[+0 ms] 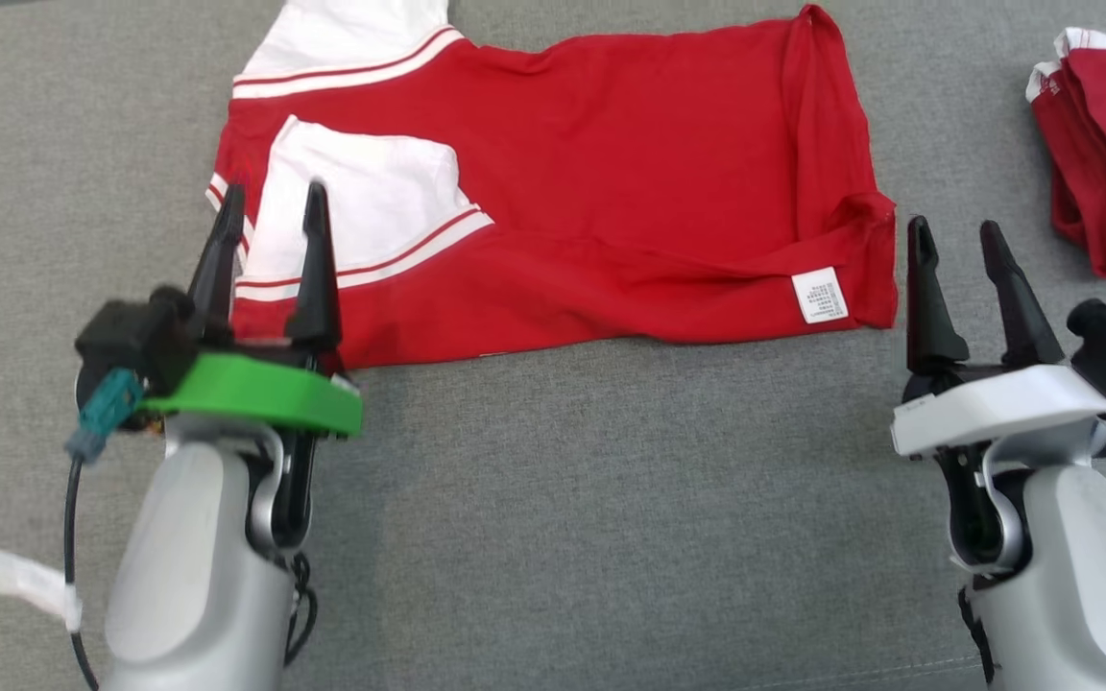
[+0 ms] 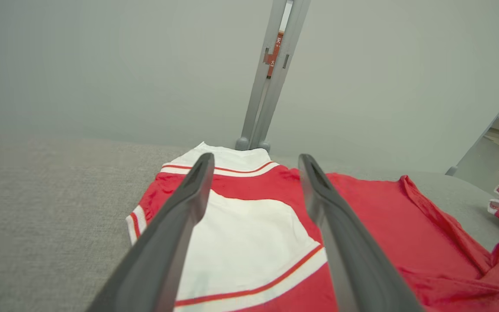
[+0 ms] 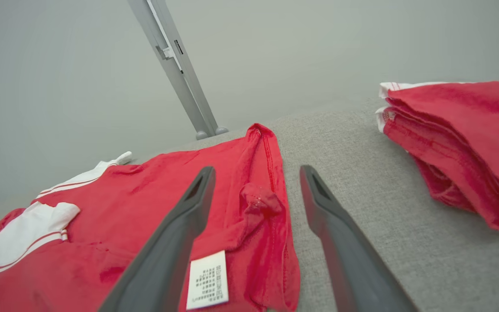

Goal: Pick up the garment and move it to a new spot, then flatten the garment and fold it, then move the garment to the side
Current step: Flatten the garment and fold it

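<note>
- A white rectangular care label (image 1: 820,294) is sewn at the near right corner of the flat red cloth garment with white striped sleeves (image 1: 630,173). It carries several short rows of dark print, too small to read in the head view. In the right wrist view the rows are sharper but still cannot be made out.
- A narrow orange-red sign strip (image 2: 274,53) shows in the gap of the grey metal post (image 2: 260,108) behind the table. It bears white characters, partly hidden by the post and not readable.
</note>
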